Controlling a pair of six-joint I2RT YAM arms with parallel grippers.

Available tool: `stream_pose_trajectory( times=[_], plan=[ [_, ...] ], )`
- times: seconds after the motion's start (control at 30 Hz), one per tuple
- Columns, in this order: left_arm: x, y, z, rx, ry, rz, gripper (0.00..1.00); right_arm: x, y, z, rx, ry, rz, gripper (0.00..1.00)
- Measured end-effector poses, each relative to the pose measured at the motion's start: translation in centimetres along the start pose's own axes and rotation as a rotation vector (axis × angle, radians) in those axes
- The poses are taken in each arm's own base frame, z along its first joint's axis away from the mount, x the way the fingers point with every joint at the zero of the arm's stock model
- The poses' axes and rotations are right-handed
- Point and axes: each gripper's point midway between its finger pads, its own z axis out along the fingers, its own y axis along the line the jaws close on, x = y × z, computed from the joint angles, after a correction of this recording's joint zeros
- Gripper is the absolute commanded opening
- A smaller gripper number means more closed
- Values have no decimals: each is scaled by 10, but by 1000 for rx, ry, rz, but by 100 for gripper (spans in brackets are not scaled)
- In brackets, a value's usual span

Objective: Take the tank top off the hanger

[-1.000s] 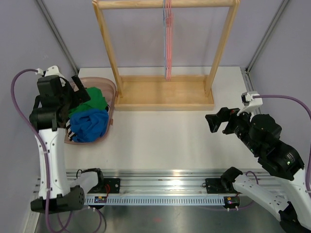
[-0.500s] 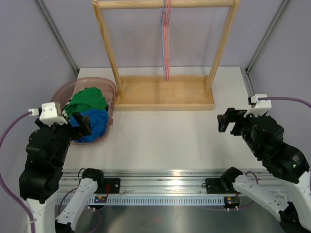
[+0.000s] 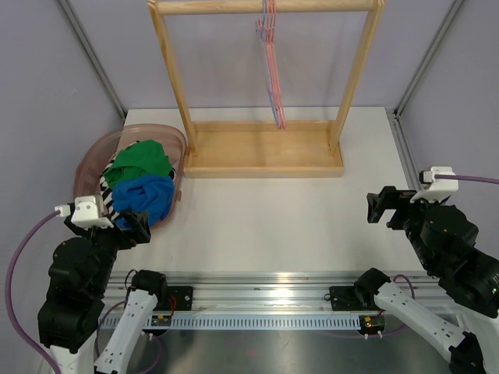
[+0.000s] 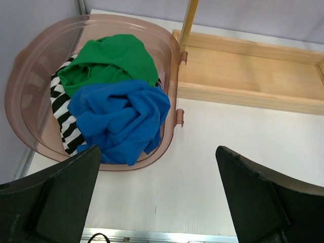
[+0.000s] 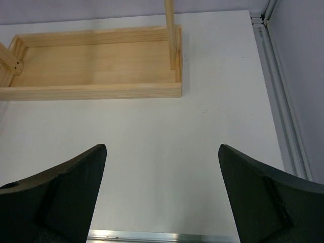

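Thin pink and blue hangers (image 3: 271, 54) hang bare from the top bar of the wooden rack (image 3: 265, 6), their lower ends swung to the right. No garment hangs on them. A blue garment (image 3: 146, 196) lies on top in the pink basket (image 3: 88, 152), beside a green one (image 3: 140, 160) and a black-and-white striped one (image 4: 63, 109); I cannot tell which is the tank top. My left gripper (image 3: 136, 227) is open and empty near the table's front left, just in front of the basket (image 4: 174, 66). My right gripper (image 3: 383, 206) is open and empty at the front right.
The rack's wooden base tray (image 3: 265, 148) stands at the back middle and shows in the right wrist view (image 5: 96, 66). A metal rail (image 3: 257, 300) runs along the near edge. Grey walls close in both sides. White table (image 3: 265, 218) lies between the arms.
My left arm has pulled back from over the basket to the near edge. My right arm has drawn back to the right. The hangers have swung to the right.
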Motion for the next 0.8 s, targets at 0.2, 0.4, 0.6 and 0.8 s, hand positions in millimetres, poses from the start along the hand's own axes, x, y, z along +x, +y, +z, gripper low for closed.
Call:
stream_pose_trajectory(
  times=[0.2,0.4,0.6,0.8],
  plan=[
    [21,1,-5,23,-8,-6,99,6,-5,-1,10,-8,-1,100],
    [21,0,-6,31,-20,-11,99,23,-4,7,21,28,-28,99],
    [21,-1,-6,36,-20,-11,99,24,-1,11,19,26,-26,99],
    [21,-1,-6,37,-20,-11,99,23,2,15,12,20,-21,100]
  ],
)
